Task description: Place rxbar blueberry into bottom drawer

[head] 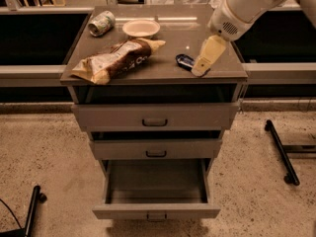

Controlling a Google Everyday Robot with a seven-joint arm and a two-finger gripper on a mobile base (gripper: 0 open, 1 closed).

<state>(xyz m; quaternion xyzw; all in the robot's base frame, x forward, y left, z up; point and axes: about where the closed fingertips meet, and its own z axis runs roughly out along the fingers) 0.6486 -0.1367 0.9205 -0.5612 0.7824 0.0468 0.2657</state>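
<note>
cabinet (pixel 187 33): grey, three drawers, centre of view; every place below is given relative to it
rxbar (pixel 183 60): flat on the cabinet top, right half, near the front edge; dark blue wrapper, lying at a slant; not in any drawer
gripper (pixel 200 71): over the cabinet top's right front area, cream-coloured, angled down and to the left; its tip overlaps the rxbar's right end in the view, covering part of it; it is well above the bar, not touching it
grip state: open, though the gripper reads as one solid cream shape
arm (pixel 242 9): white, comes in from above the cabinet's right rear corner
bottom drawer (pixel 156 212): lowest in the cabinet, pulled well out toward the camera, inside floor and side walls visible, dark handle centred on the front
middle drawer (pixel 156 148): just above the bottom drawer, front set back from the bottom drawer's front, dark gap along its top edge
top drawer (pixel 155 116): right under the cabinet top, dark gap above it too
chip bag (pixel 116 59): brown and white, lying across the cabinet top's left half, well apart from the rxbar
bowl (pixel 141 27): pale, at the cabinet top's rear, left of centre
can (pixel 101 22): on its side at the cabinet top's rear left corner, just beside the bowl
</note>
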